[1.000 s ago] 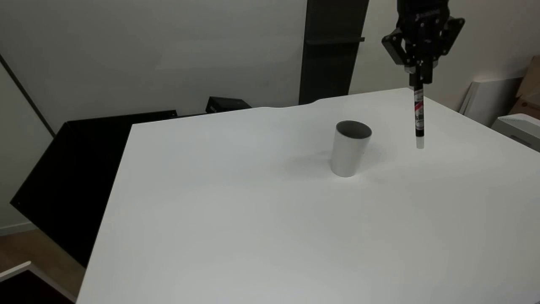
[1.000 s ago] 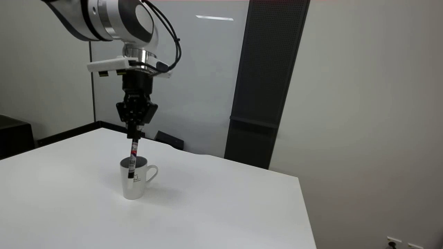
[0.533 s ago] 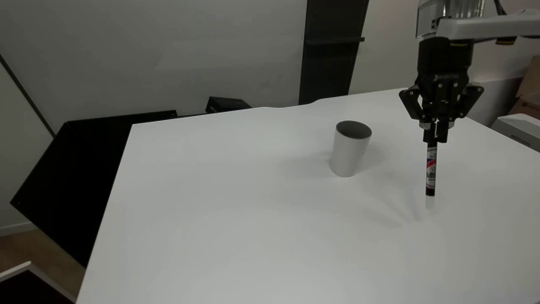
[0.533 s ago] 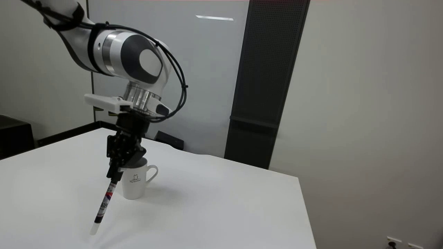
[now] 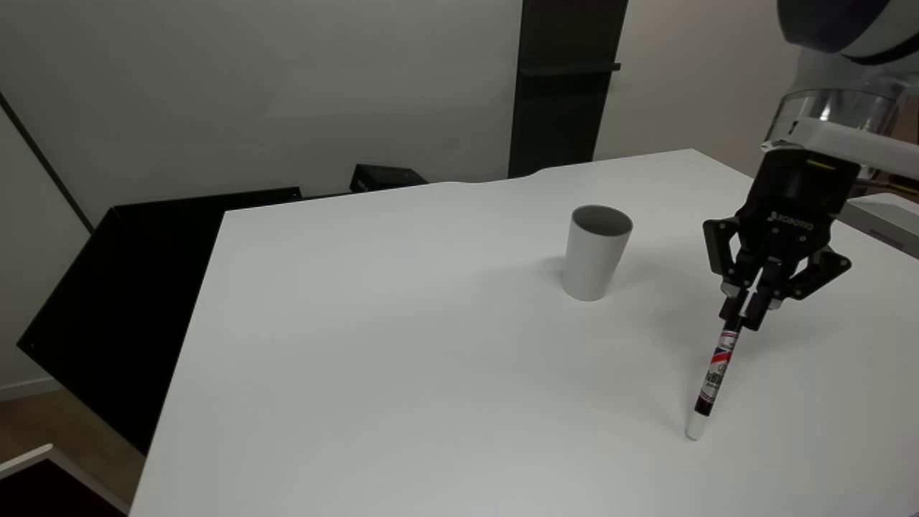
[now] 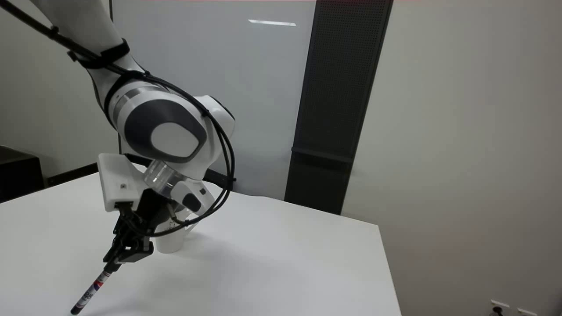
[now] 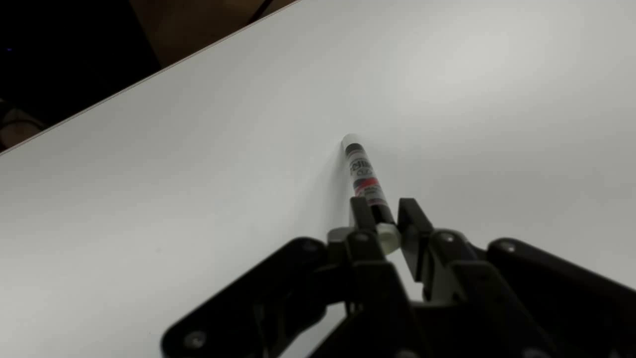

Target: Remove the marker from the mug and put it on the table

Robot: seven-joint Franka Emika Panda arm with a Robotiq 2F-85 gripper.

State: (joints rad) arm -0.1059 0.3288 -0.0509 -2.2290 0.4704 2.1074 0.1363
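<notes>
Marker (image 5: 718, 366) slim, whitish in the barrel; red and dark-blue flash near the middle, black band toward either end, pale lower end; lettering too small to read; it is out of the mug (image 5: 592, 262), slanting down over the white tabletop (image 5: 359, 345), pale end at or just above the surface, cannot tell which; Robotiq gripper (image 7: 382, 206) pinching it near the upper end, fingers (image 7: 411, 219) close on either side, a whitish butt showing between them in the wrist view; mug upright on the tabletop, light grey, darker inside, apart from the marker; in an exterior view most of the mug is covered by the arm (image 6: 171, 131) and black cables (image 6: 230, 158), the lower wall and a scrap of printed mark in sight; there too the marker runs to the bottom of the frame, pale end cut off or lost against white; arm cut off at the top in both exterior views; black mass (image 7: 69, 54) past the tabletop's edge in the wrist view, too dim to identify.
</notes>
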